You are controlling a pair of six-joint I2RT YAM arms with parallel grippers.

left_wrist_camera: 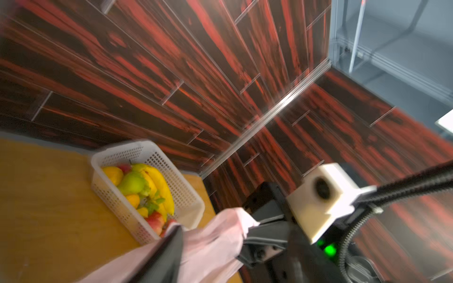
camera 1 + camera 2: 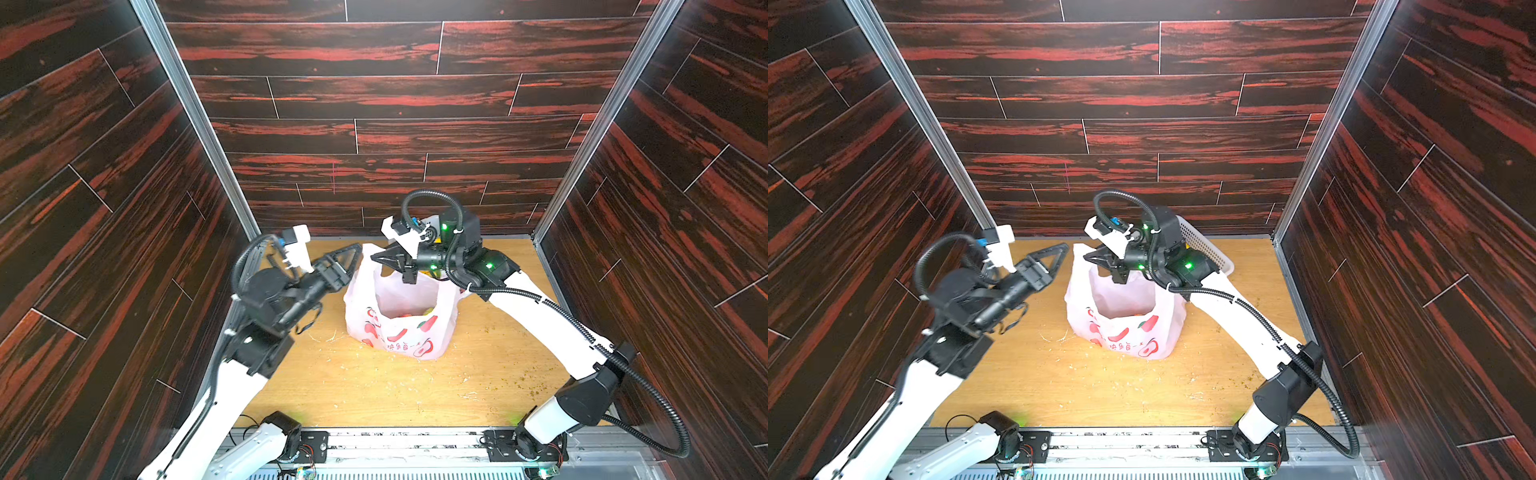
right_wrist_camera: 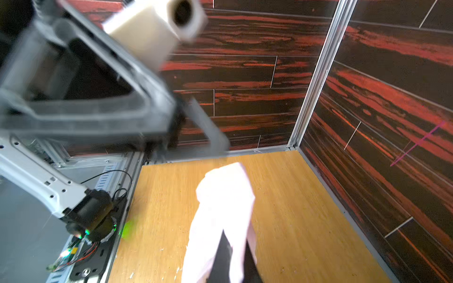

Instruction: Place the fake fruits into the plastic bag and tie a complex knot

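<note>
Bag [image 2: 401, 332] stands upright mid-desk [image 2: 374, 395], mouth wide open. Thin, pale pink, see-thru, w/ red fruit prints on the near face. One strap [image 2: 368, 251] is held up at the far-left rim, pinched in the right gripper [image 2: 374, 258] jaws, its end poking past them; untied. A few fruits [image 2: 417, 312] at the bottom, red and green. Other fruits [image 1: 144, 188], incl. bananas and green, yellow and red ones, sit piled in a white basket [image 1: 117, 203] behind the bag, to the right.
</note>
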